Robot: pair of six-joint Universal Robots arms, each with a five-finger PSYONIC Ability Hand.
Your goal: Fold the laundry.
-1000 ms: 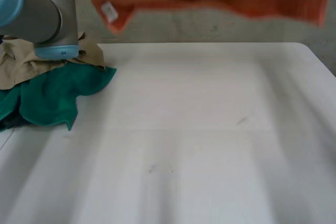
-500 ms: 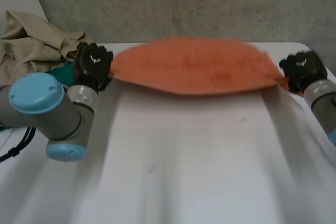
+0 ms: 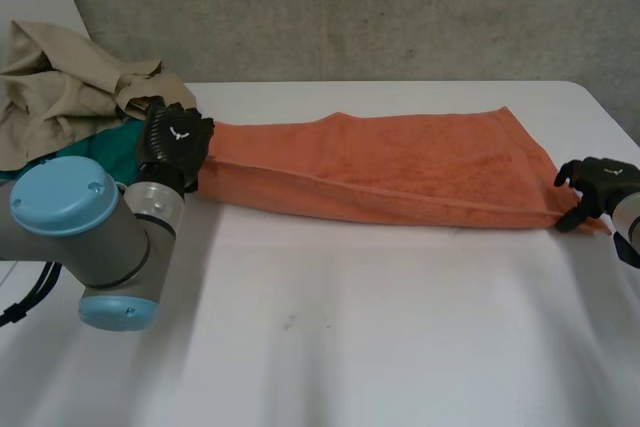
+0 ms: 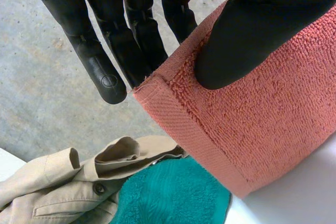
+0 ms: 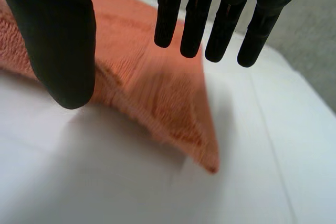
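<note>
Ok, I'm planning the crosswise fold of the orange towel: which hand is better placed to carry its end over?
Left, probably. The left hand pinches its end of the orange towel between thumb and fingers; the right hand hangs open above the other corner, gripping nothing.

We find bare white table (image 3: 380,327) across the frame's lower half, free for passing. The orange towel (image 3: 400,167) stretches across the middle band. At upper left, beige clothing (image 3: 60,87) heaped on a teal cloth (image 3: 108,144) blocks the way, and the left arm (image 3: 75,237) lies at lower left.
</note>
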